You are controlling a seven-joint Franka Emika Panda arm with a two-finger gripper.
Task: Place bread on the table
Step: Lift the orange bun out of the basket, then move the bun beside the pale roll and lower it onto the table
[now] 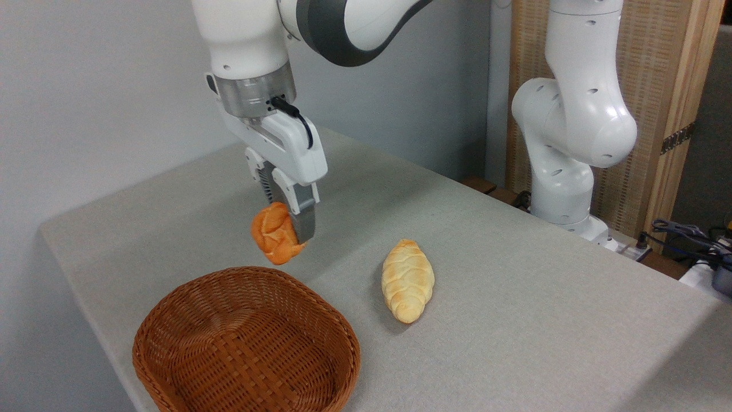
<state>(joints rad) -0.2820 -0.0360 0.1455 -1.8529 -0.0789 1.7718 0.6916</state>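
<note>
The gripper (289,226) pinches the bread (276,233) between its fingers and holds it in the air above the table (514,297), past the basket's (246,337) far rim (the basket now empty), seemingly to clear the wicker before lowering.

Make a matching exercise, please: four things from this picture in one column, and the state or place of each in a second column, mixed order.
Things:
1. round orange bun
2. pale braided loaf
3. wicker basket
4. gripper

States or places:
A. lying flat on the table, to the right of the basket
B. empty, at the near left corner
C. shut on the bun, above the table
D. held in the air, clear of the basket

Pairs: 1-D, 2-A, 3-B, 4-C
</note>
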